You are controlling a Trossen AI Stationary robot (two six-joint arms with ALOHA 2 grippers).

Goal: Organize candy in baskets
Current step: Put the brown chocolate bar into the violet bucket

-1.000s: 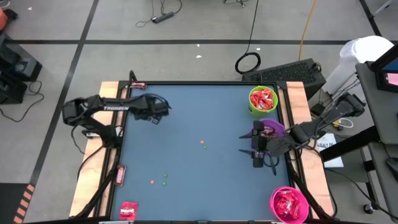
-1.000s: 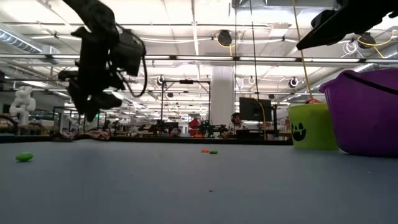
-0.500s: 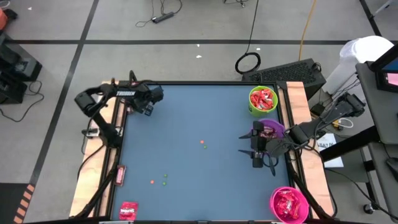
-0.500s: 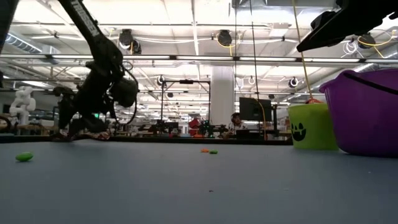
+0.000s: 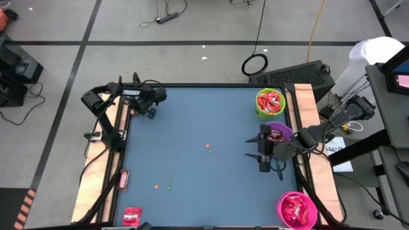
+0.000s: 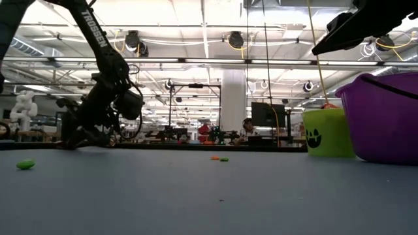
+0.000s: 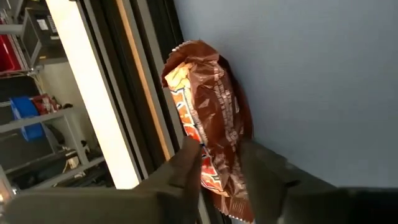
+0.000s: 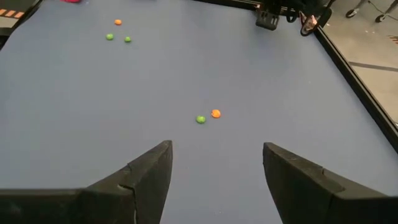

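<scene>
From above, the left claw is down at the far left corner of the blue desk, hard against the raised black edge, because the brown-wrapped candy it is after lies right along that rim. Well away from this claw, on the desk's opposite side, stand the three baskets: the green basket and the pink basket both show red wrappers inside, and the purple basket sits between them. The right claw waits just beside the purple basket, pointing inward over the desk. Two more wrapped candies, a dark one and a red one, lie along the left arm's side near the front edge, well apart from the left claw; small loose dots are scattered mid-desk.

From desk height, the left claw reaches down to the surface at the far edge, its arm bent steeply so the tips can get low against the rim. The purple and green baskets stand close in at the side.

In the left wrist view, the fingers flank the lower end of the wrapper, narrowed to about its width and touching or nearly touching it; whether they already pinch it firmly I cannot tell. The candy lies flat, pressed into the corner between desk and rim.

In the right wrist view, the right claw stands wide with nothing between its fingers, only bare desk and dots ahead.
</scene>
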